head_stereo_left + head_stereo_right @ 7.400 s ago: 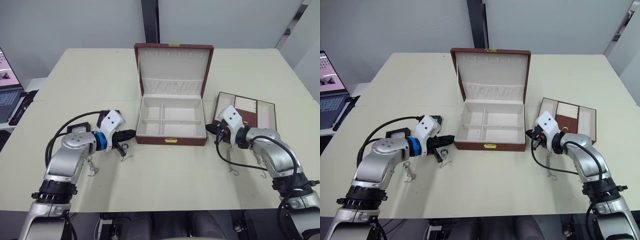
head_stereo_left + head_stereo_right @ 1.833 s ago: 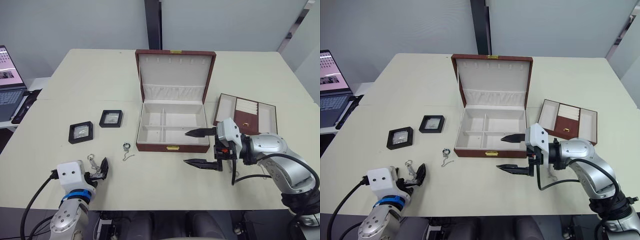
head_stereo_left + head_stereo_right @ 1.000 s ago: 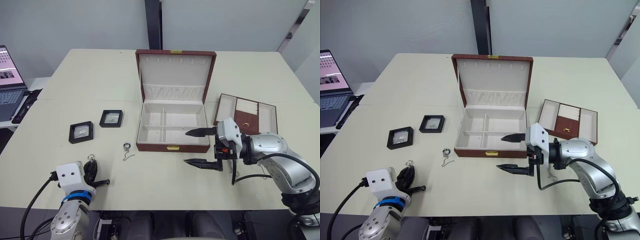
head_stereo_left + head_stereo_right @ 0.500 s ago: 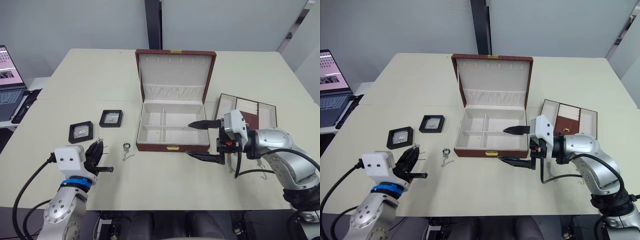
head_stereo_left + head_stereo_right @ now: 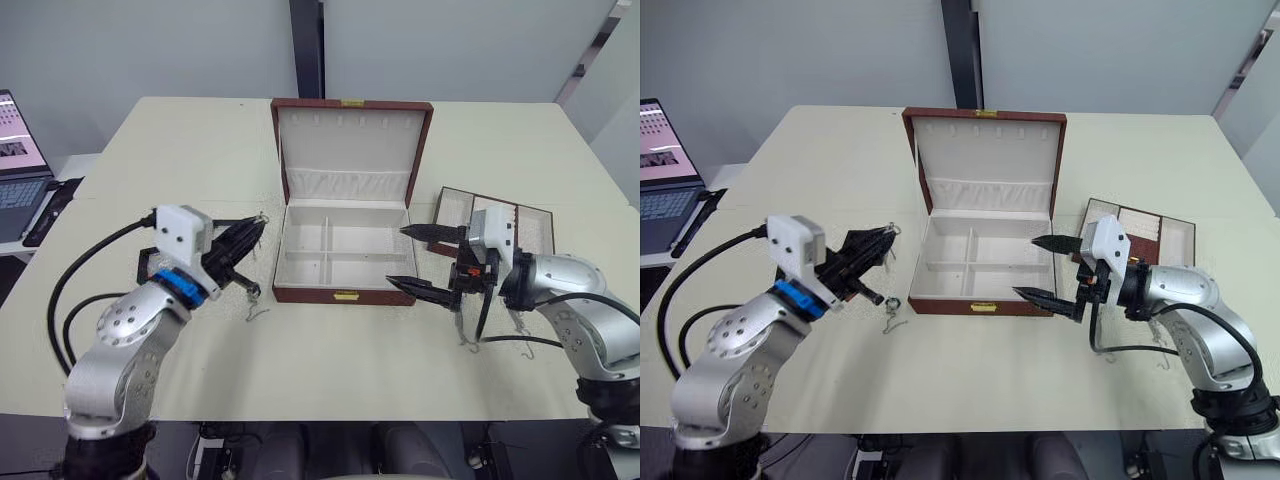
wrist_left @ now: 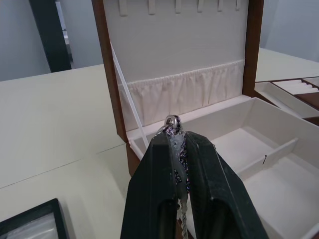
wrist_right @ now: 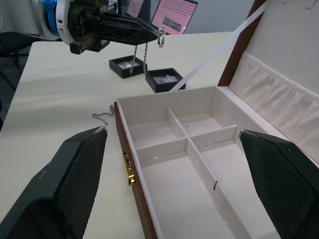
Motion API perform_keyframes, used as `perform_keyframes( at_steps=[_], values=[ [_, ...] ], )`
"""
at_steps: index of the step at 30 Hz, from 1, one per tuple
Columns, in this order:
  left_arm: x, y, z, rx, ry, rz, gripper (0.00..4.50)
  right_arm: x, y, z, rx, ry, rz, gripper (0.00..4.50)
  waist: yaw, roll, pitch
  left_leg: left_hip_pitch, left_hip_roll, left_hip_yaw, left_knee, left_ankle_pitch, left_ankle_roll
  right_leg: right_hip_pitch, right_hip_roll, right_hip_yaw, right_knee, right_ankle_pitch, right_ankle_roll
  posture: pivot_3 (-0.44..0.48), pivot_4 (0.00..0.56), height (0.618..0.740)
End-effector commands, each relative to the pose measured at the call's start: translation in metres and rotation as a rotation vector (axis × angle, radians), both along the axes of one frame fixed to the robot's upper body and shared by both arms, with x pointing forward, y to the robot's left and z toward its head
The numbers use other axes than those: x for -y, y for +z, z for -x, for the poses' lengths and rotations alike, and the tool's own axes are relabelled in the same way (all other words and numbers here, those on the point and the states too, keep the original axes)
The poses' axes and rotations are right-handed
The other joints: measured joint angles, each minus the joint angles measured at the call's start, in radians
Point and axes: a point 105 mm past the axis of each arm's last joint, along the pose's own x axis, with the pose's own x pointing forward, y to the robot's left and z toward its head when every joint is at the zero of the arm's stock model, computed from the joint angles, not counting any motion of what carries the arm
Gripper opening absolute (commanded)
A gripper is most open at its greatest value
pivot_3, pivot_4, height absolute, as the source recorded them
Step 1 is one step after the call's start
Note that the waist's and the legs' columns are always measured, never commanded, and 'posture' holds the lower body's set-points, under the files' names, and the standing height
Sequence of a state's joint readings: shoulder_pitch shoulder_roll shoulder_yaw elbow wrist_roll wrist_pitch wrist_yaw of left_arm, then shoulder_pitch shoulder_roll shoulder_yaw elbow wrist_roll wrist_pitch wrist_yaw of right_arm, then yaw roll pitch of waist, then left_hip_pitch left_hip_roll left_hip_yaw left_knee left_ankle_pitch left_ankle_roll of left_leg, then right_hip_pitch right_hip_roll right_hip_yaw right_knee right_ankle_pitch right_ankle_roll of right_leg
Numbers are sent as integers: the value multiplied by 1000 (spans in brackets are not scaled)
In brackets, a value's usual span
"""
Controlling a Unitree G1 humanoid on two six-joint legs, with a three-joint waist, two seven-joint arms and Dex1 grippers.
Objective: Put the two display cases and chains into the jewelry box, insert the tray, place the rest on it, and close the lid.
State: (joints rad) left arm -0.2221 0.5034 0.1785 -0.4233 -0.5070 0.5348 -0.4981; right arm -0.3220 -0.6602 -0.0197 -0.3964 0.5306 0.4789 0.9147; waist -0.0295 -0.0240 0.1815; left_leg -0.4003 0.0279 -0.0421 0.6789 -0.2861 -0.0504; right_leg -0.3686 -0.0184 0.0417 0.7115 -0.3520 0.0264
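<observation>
Nearest you, a short chain (image 5: 257, 306) lies loose on the table (image 5: 330, 370) just in front of the box's left front corner. Your left gripper (image 5: 257, 226) is raised above the table to the left of the box, fingers clenched on a silver chain (image 6: 174, 144): its ring pokes out past the fingertips toward the box and lid, and the rest hangs straight down, long axis near vertical. Your right gripper (image 5: 412, 258) sits at the box's right front corner with its fingers spread wide apart, grasping nothing, pointing left across the box. The box (image 5: 342, 293) stands open with its long side toward you, gold clasp at the front; its cream compartments hold nothing. The lid (image 5: 350, 140) stands upright behind, gathered pocket and row of hooks facing you. Behind the left gripper, in the right wrist view, you see two cases (image 7: 123, 66) lying flat on the table side by side, left of the box. Right of the box, behind your right arm, the tray (image 5: 528, 228) lies flat on the table, partly hidden.
</observation>
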Motion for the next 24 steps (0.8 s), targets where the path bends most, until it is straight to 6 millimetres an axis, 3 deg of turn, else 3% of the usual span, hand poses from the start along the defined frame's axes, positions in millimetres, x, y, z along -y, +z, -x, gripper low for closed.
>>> perform_keyframes(
  at_steps=[1, 16, 24],
  values=[
    [7, 8, -14, 35, -28, -21, 33, 4, 15, 4, 61, -44, -24, 4500, 1, 0, 0, 0, 0, 0, 0, 0, 0, 0, 0, 0, 0, 0, 0, 0, 150, 740],
    [32, -6, -51, -10, -18, -20, 33, 10, 18, 10, 55, -168, -79, 4500, 1, 0, 0, 0, -1, 1, 0, 0, 0, 0, 0, 0, 0, 0, 0, 0, 150, 740],
    [40, -10, -55, -15, -1, 10, 33, 10, 16, 12, 45, -178, -76, 4500, 0, 0, 0, 0, -1, 1, 0, 0, 0, -1, 0, 0, 0, 0, 0, 0, 150, 740]
  ],
)
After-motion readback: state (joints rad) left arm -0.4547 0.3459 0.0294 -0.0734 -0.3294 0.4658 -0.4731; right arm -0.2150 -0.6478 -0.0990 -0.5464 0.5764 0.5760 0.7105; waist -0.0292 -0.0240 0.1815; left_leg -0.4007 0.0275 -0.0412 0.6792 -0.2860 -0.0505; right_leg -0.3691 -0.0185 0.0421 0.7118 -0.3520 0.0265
